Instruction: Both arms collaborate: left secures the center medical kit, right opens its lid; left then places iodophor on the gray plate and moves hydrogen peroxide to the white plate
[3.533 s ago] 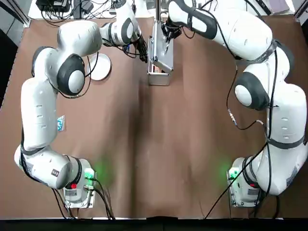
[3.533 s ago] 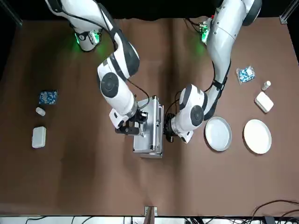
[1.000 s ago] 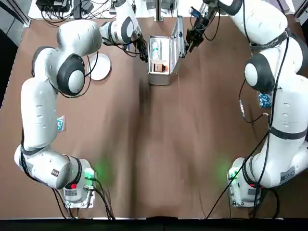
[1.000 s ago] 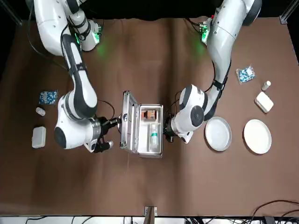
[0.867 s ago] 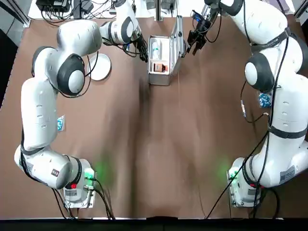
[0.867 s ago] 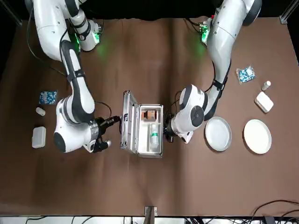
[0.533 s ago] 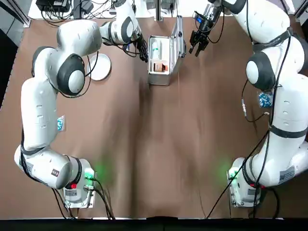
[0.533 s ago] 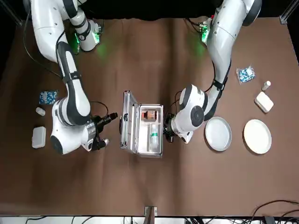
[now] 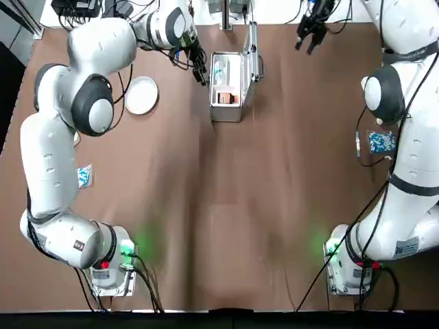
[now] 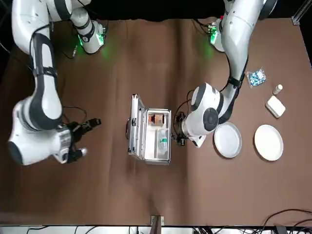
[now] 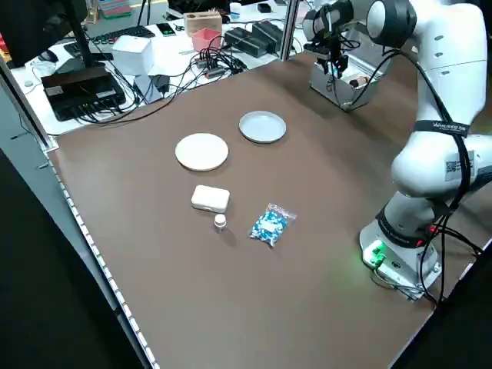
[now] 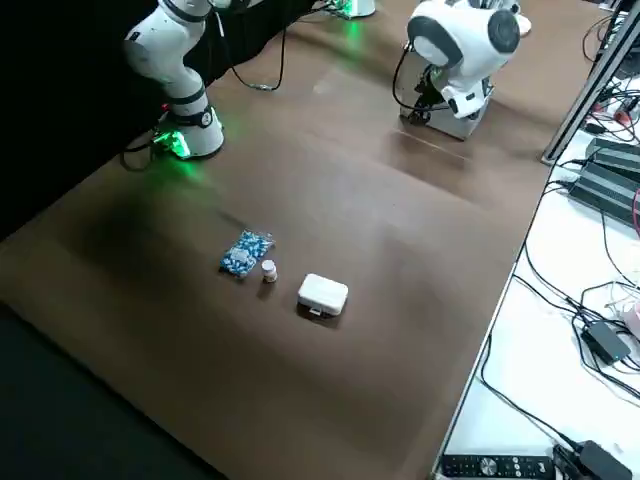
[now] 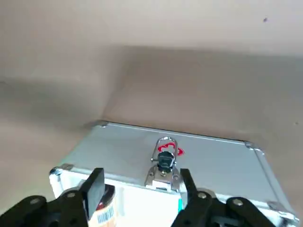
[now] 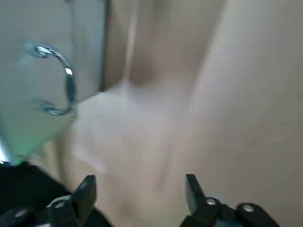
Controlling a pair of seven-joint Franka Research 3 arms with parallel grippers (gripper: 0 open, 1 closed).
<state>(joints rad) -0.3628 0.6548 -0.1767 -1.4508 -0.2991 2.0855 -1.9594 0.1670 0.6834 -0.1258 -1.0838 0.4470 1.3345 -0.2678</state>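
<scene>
The silver medical kit (image 10: 151, 135) stands open at mid-table, its lid (image 10: 132, 131) upright on the side toward my right arm. Inside lie the brown iodophor (image 10: 157, 118) and the white, teal-labelled hydrogen peroxide (image 10: 161, 139). My left gripper (image 10: 179, 131) is open at the kit's other side; the left wrist view shows its fingers (image 13: 94, 188) spread above the kit's wall (image 13: 165, 151). My right gripper (image 10: 86, 128) is open and well away from the lid. The gray plate (image 10: 227, 140) lies beside the left gripper, and the white plate (image 10: 268, 142) is beyond it.
A blue packet (image 10: 256, 77), a small vial (image 10: 277, 89) and a white box (image 10: 275, 106) lie past the plates. A like packet (image 12: 245, 252), vial (image 12: 268, 271) and box (image 12: 322, 296) sit on my right side. Cables and equipment line the far table edge (image 11: 231, 46).
The lid went from closed to upright. My right gripper has since drawn away from it toward my right side. My left gripper has shifted slightly at the kit's side.
</scene>
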